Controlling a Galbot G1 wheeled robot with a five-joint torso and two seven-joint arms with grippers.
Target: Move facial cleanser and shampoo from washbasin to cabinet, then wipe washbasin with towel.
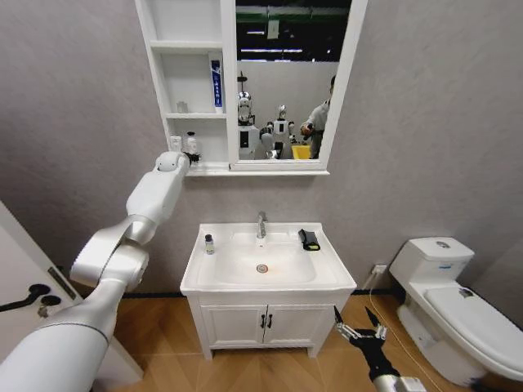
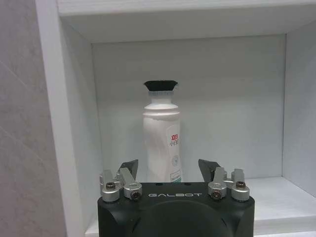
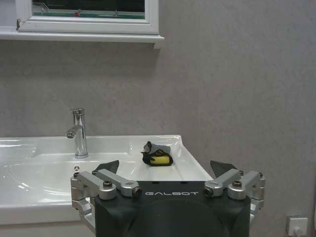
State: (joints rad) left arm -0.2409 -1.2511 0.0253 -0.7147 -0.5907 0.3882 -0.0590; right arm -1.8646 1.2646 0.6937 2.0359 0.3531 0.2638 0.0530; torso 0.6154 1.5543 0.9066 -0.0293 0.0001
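1. The washbasin (image 1: 331,273) before me is wide, white and rectangular, with an oval bowl and a chrome tap (image 1: 261,224) at its far edge.
2. A small dark-capped bottle (image 1: 209,243) stands upright on its left rim.
3. The towel (image 1: 309,239), black with a yellow-green edge, lies folded on the right rim.
4. A white bottle with a black cap (image 2: 162,138) stands upright in the lowest shelf of the cabinet (image 1: 159,82), up left.

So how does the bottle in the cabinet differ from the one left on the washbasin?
The white bottle stands in the cabinet's lowest compartment, right before the open left gripper; the small bottle stands on the washbasin's left ledge, with no gripper near. The first looks taller, with a flared black cap; the second is short and dark-capped. Both are upright.
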